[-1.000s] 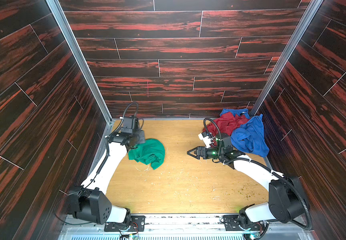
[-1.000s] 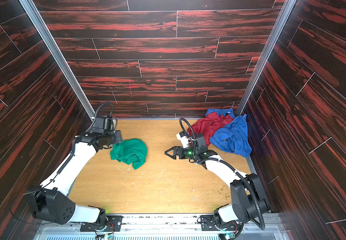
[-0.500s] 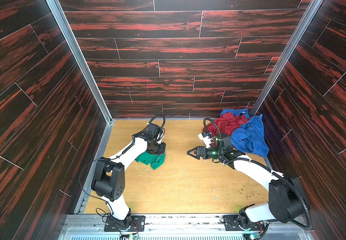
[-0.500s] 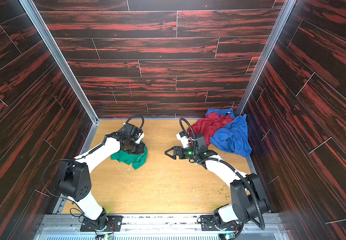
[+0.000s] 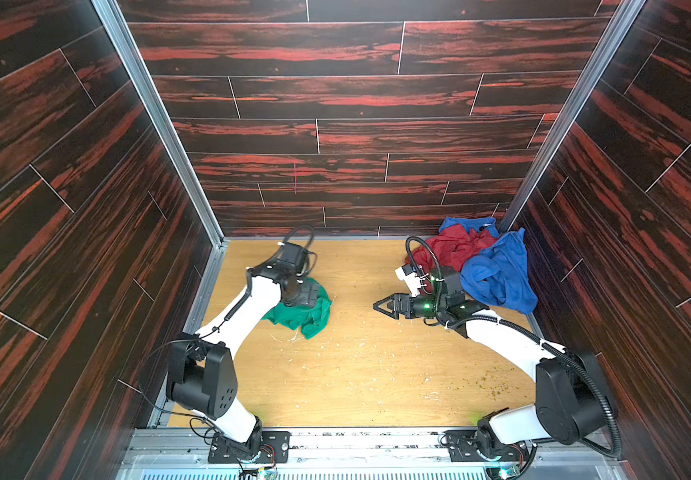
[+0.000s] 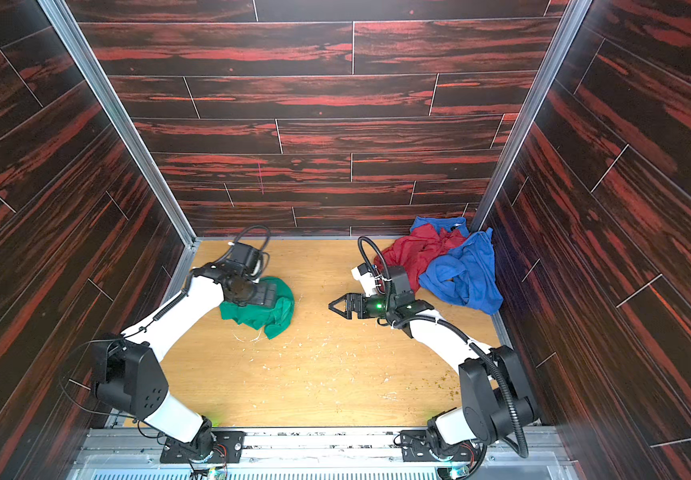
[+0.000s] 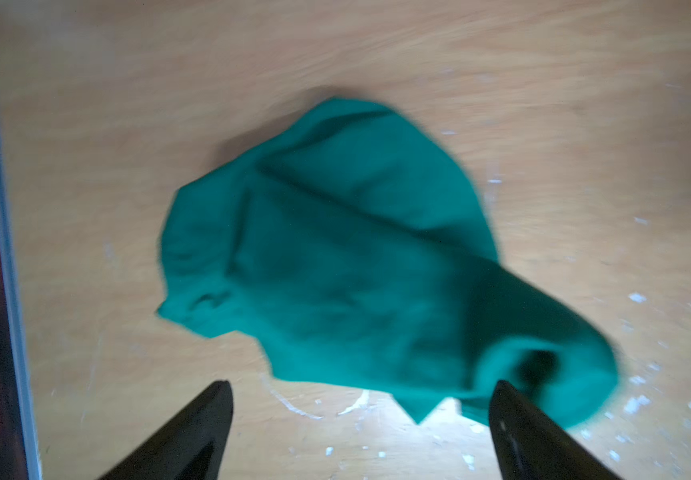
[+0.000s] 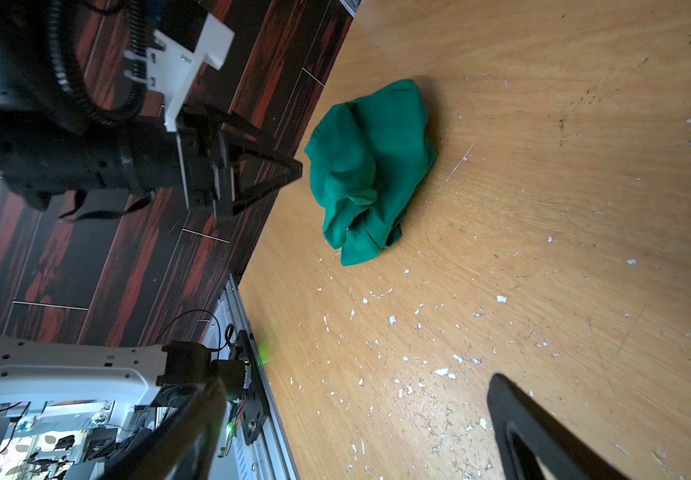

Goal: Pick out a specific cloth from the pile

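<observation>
1. Nearest you, at the near edge of the tabletop point(image 5: 356, 386), sit the left arm base point(image 5: 244, 444) and the right arm base point(image 5: 485, 446). White flecks point(image 8: 392, 320) litter the bare wood just beyond them.
2. Farther in, on the right half, your right gripper point(image 5: 378, 306) hovers over the wood and points toward the left edge. Its claw is spread wide with nothing in it.
3. Across from it, near the left edge and about midway between the near and far edges, lies the emerald-green cloth point(image 5: 310, 322). It is crumpled on the tabletop by itself, well apart from the pile.
4. Your left gripper point(image 5: 308, 296) hangs over the far part of that cloth. In the left wrist view its fingers point(image 7: 194, 436) stand wide apart and grip nothing. You cannot tell whether a tip brushes the fabric.
5. Farthest away, in the far right corner, is the pile point(image 5: 481, 266). A dark red garment point(image 5: 456, 249) lies there with a royal blue garment point(image 5: 499, 276) draped over its right side, against the walls.
</observation>
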Robot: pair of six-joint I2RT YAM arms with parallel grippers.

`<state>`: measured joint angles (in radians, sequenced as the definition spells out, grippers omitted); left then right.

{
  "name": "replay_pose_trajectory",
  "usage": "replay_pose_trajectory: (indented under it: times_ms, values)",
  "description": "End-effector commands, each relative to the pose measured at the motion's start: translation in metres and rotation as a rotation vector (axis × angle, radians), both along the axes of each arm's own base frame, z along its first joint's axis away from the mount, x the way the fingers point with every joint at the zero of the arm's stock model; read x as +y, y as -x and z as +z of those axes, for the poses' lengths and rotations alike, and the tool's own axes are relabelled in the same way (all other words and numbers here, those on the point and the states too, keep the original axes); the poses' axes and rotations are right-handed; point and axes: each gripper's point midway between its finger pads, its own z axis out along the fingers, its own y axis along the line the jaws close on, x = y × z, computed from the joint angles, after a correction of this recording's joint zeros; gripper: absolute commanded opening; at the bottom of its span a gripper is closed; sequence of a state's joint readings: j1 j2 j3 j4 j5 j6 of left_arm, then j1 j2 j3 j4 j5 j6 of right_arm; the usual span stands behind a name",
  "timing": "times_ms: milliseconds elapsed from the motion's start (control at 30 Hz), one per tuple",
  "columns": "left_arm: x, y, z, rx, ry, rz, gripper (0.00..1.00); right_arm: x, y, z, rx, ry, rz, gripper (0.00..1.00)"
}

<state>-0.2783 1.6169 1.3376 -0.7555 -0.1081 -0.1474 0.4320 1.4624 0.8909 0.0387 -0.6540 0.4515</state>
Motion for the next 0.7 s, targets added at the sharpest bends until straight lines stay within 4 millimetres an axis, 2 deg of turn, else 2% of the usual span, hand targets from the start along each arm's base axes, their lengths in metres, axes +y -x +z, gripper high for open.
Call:
replay_pose_trajectory:
  times_ms: [0,100,200,400,533,600,667]
  values:
    - [-0.014,0.005,-0.011,0.047,0.100,-0.030,0.99,0.002,0.003,-0.008,0.015,0.009,0.024,0.99]
    - [-0.042,0.008,-0.005,0.005,0.154,-0.077,0.99,0.001,0.005,-0.009,0.017,0.012,0.020,0.99]
    - [-0.058,0.024,-0.008,-0.041,0.077,-0.136,0.99,0.000,0.006,-0.011,0.018,0.012,0.014,0.99]
    - [-0.045,0.040,-0.035,-0.016,-0.141,-0.105,0.99,0.002,0.005,-0.010,0.024,0.003,0.028,0.99]
    - [-0.034,0.029,-0.047,-0.009,-0.288,-0.054,0.99,0.003,0.004,-0.009,0.016,0.005,0.027,0.99]
    - [-0.037,0.020,-0.055,-0.002,-0.338,-0.068,0.99,0.002,0.005,-0.008,0.018,0.004,0.025,0.99]
    - [-0.049,0.012,-0.063,-0.001,-0.363,-0.107,0.99,0.001,0.005,-0.009,0.019,0.005,0.022,0.99]
